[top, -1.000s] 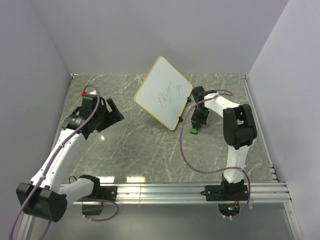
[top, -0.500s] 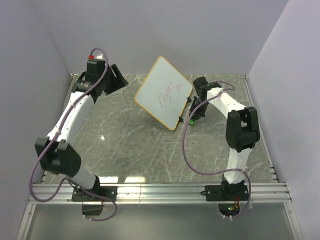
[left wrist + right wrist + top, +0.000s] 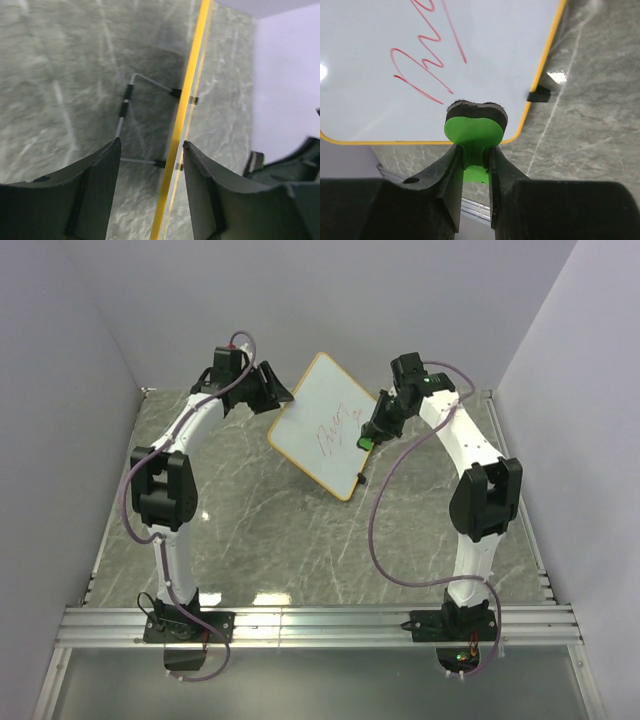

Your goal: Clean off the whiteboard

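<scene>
The whiteboard [image 3: 322,425] stands tilted on a wire stand [image 3: 126,102], with red writing [image 3: 333,430] on its face. My left gripper [image 3: 277,392] is open at the board's upper left edge. In the left wrist view its jaws [image 3: 151,145] straddle the orange rim [image 3: 183,110] seen edge-on, with gaps on both sides. My right gripper [image 3: 374,426] is shut on the green eraser [image 3: 367,441] in front of the board's right part. In the right wrist view the eraser [image 3: 475,127], with its black felt toward the board [image 3: 395,30], sits just below the red strokes [image 3: 420,80].
Grey marble tabletop [image 3: 260,520] enclosed by pale walls at left, back and right. Aluminium rail [image 3: 320,622] along the near edge with both arm bases. A black clip [image 3: 538,94] sits on the board's edge. Purple cables hang from both arms.
My left arm swung from the table's left side to the back and its open jaws now straddle the board's edge. My right gripper lifted the eraser from the table up to the board's face.
</scene>
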`<state>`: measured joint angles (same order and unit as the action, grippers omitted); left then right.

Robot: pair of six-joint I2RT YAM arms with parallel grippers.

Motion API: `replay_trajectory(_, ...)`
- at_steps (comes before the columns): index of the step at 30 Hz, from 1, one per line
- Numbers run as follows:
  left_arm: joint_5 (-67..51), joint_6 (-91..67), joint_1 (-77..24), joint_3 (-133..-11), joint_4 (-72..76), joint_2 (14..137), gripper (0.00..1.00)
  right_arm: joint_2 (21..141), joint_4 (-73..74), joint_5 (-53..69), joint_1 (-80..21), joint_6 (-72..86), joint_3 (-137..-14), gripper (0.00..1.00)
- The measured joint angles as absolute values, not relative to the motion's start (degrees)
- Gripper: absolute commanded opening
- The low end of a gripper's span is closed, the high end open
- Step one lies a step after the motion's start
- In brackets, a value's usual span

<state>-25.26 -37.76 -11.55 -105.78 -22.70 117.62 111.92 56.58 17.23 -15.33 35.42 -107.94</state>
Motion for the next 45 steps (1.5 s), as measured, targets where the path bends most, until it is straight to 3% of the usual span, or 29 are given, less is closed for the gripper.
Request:
replay_trajectory(4,-28.58,-38.61,-12.88,-108.55,-21.56,119.96,0.43,116.16,57.36,19.53,-15.33,35.16,-112.86,0.0)
replay_trajectory(5,-29.02,-38.68,-13.39,-108.81,-21.45,120.22,0.34,117.16,57.36,20.21,-15.35,35.33,-113.67,0.0)
replay_trajectory(9,-29.71,-37.85,-15.07,-108.95,-21.96,120.27,0.15,122.08,55.92,24.18,-15.68,37.36,-116.38,0.0)
replay_trajectory(16,-30.22,-36.01,-15.62,-108.86,-22.52,120.25,0.0,128.16,49.04,29.23,-19.0,44.01,-119.92,0.0)
replay_trajectory(29,-28.47,-33.19,-15.84,-107.07,-23.11,119.04,0.0,130.3,41.21,32.12,-24.43,48.12,-125.14,0.0)
replay_trajectory(45,-27.16,-32.18,-15.92,-104.47,-23.42,116.68,0.0,119.11,44.34,21.02,-20.27,40.51,-95.31,0.0)
